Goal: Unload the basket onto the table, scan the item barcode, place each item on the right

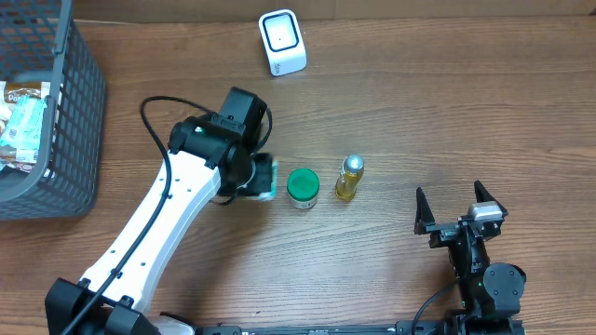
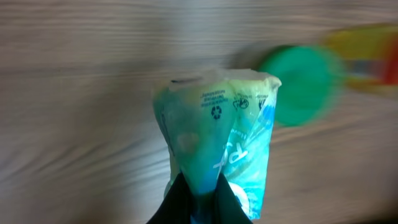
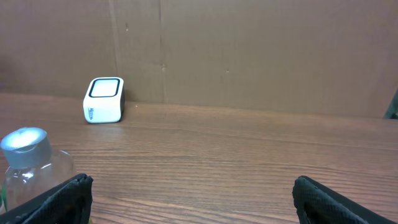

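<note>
Teal packet [image 2: 217, 143], soft and crinkled, is pinched at one edge in the closed left gripper [image 2: 200, 186], just beside a green-lidded jar [image 1: 302, 187]. The right gripper [image 1: 458, 207] sits wide open, well apart. Held so thinly, the film may slip or fold over its barcode, and a swing toward the white scanner [image 1: 282, 42] could clip the jar.

**Item:** 1 crinkled pale green-and-blue plastic pouch [image 2: 217, 137], printed with recycling marks, pinched at its lower end between the closed fingers of the left gripper [image 2: 203, 190].

**Scanner:** 1 white scanner [image 1: 282, 42] with a dark-rimmed window, standing near the far edge of the table [image 1: 419, 112], well apart from the pouch.
</note>
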